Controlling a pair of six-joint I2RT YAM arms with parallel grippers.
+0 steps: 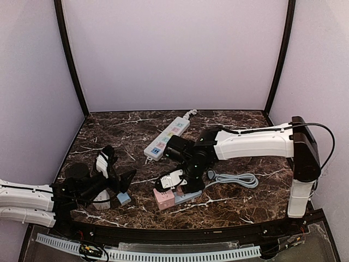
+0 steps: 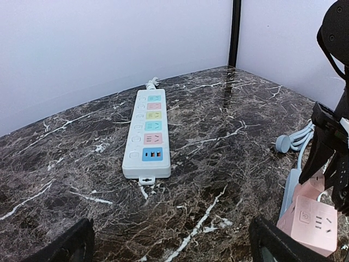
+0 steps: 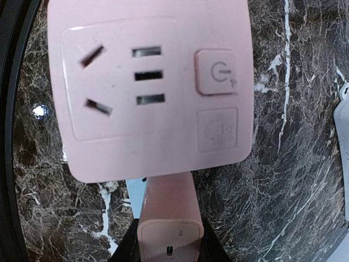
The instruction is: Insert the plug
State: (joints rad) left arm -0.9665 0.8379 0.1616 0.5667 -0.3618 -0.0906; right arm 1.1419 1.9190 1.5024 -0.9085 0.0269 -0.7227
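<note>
The dark marble tabletop is carrying everything here. The right arm is reaching in from the right side towards the middle, while the left arm is lying low at the near left corner. A white power strip with coloured sockets is lying flat towards the back, well apart from both grippers. A pink socket cube is sitting near the front edge, touching a pale blue piece on its right. A grey cable is coiling beside them. The left gripper is standing wide open, gripping nothing. The right gripper is clamping the pink plug, which is standing on the pale blue piece, beside the cube.
</note>
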